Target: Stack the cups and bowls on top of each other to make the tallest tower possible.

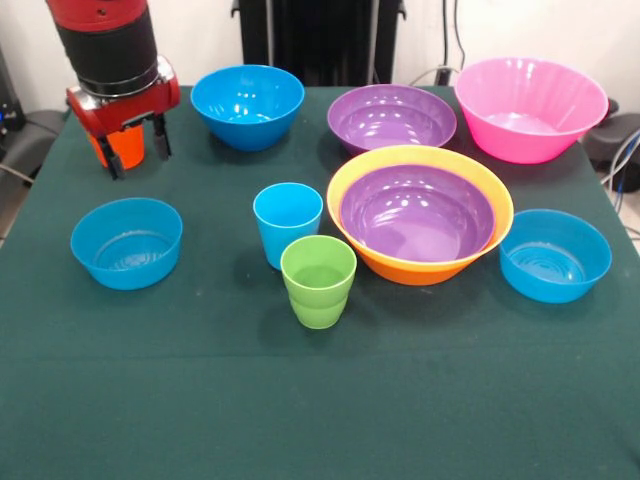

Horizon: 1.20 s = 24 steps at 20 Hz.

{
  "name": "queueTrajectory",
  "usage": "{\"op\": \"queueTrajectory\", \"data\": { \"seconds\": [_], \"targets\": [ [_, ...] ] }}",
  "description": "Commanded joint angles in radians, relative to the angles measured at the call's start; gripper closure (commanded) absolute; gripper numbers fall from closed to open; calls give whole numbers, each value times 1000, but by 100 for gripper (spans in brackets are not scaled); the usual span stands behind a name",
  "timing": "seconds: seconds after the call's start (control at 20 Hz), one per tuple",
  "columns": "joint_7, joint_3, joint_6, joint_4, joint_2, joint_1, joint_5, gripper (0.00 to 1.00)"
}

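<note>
My gripper (136, 158) is at the table's far left, with a finger on each side of the orange cup (124, 148), open low over the cloth. The light blue cup (288, 222) and the green ridged cup (318, 280) stand upright together at the middle. A purple bowl (418, 212) sits nested inside the large orange-yellow bowl (400, 268). The second purple bowl (391, 116) and the pink bowl (530, 108) stand at the far right. Three blue bowls stand apart: far middle (247, 104), left (127, 242), right (555, 254).
The dark green cloth covers the table (320, 400). The robot's black pedestal (318, 40) stands behind the far edge. Cables lie off the table at the far right (625, 150).
</note>
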Motion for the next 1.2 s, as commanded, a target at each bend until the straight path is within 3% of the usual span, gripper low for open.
{"op": "queueTrajectory", "data": {
  "seconds": [0.05, 0.4, 0.75, 0.95, 1.2],
  "targets": [
    [10, 108, -84, 7, 35, 45, -76, 0],
    [17, 153, -140, 24, 40, 29, -59, 0],
    [14, 138, -161, 4, 43, 35, -85, 0],
    [9, 126, -148, -9, 62, 41, -92, 0],
    [26, 84, -62, -55, 99, 76, -89, 0]
  ]
}}
